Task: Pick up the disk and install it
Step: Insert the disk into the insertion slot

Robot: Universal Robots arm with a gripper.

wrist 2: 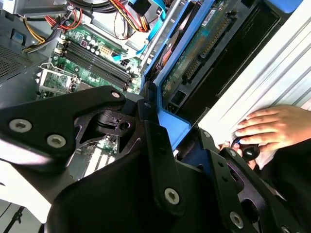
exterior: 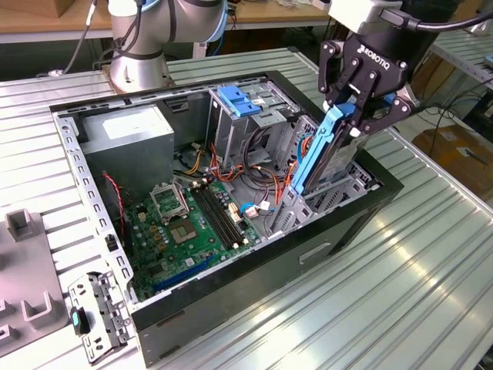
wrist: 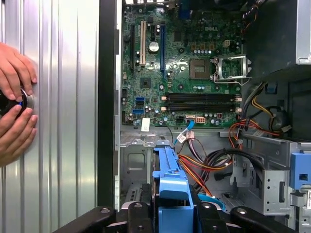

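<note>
- My gripper (exterior: 353, 105) is closed on the disk (exterior: 327, 158). The jaws stand narrow and pinch its blue upper end, 1 on each side.
- The disk hangs straight below my fingertips. Its long axis runs down and away from me, tilted so the lower end leans toward the exterior view's left.
- In both wrist views 1 blue rail (wrist: 171, 194) starts right between my jaws. The second wrist view also shows the disk's green circuit face (wrist 2: 197, 53).
- The lower end sits at the mouth of the grey bay (exterior: 304, 206), in the corner of the case (exterior: 254, 285) on the exterior view's right. I judge it is partly inside, and I cannot tell how deep.
- As I judge it, the disk's tilted axis has to line up with the bay's slot.
- Beyond the bay lie the board (exterior: 185, 231) and the cage (exterior: 235, 116) with its blue latch, both apart from the disk.
- A person's hands (wrist: 14, 97) rest on the table (exterior: 431, 254) outside the case.
</note>
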